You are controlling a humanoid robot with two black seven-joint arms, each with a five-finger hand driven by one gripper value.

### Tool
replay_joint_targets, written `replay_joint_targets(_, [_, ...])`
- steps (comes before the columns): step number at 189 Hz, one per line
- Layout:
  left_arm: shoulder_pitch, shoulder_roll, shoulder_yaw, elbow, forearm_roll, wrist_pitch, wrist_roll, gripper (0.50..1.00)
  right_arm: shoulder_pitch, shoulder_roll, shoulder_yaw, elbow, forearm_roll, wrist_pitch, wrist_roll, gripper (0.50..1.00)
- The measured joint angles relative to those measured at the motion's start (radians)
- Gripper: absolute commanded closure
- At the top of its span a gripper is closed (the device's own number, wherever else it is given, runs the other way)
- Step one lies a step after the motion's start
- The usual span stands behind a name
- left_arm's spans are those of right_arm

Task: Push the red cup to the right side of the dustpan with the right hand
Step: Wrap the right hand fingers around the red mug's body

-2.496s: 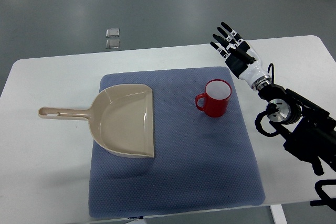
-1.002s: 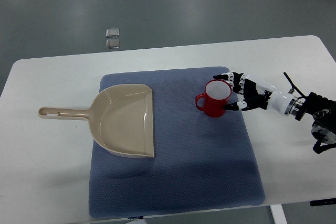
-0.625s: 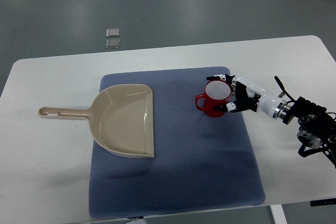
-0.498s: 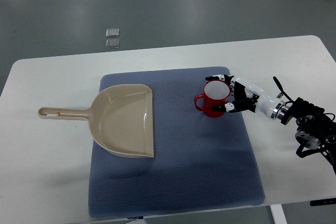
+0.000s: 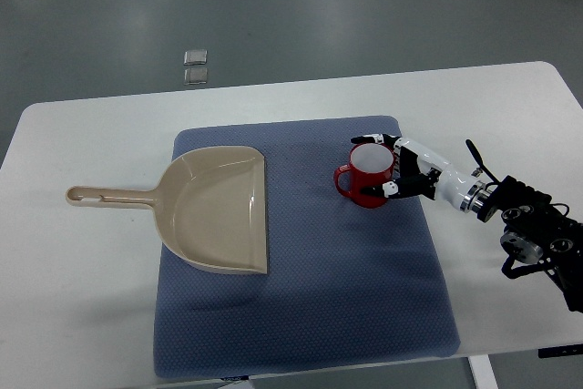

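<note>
A beige dustpan (image 5: pixel 219 211) lies at the left of a blue mat (image 5: pixel 301 316); the red cup (image 5: pixel 368 174) stands well to its right, the right hand (image 5: pixel 398 168) cupped against its far-right side with fingers spread, positioned to shove leftward.

A glossy red finish, like glazed ceramic or enamel, is shown by the cup (image 5: pixel 369 176). Smooth, slightly shiny beige plastic is seen in the dustpan (image 5: pixel 214 209). A matt, dimpled blue cloth is presented by the mat (image 5: pixel 355 289), laid on a smooth white table (image 5: pixel 82 316).
</note>
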Motion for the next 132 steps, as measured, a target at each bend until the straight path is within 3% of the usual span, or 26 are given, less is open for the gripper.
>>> replay_joint_targets(132, [0.001, 0.000, 0.000, -0.001, 0.000, 0.000, 0.000, 0.500, 0.013, 0.003, 0.022, 0.002, 0.033, 0.013, -0.001, 0.566])
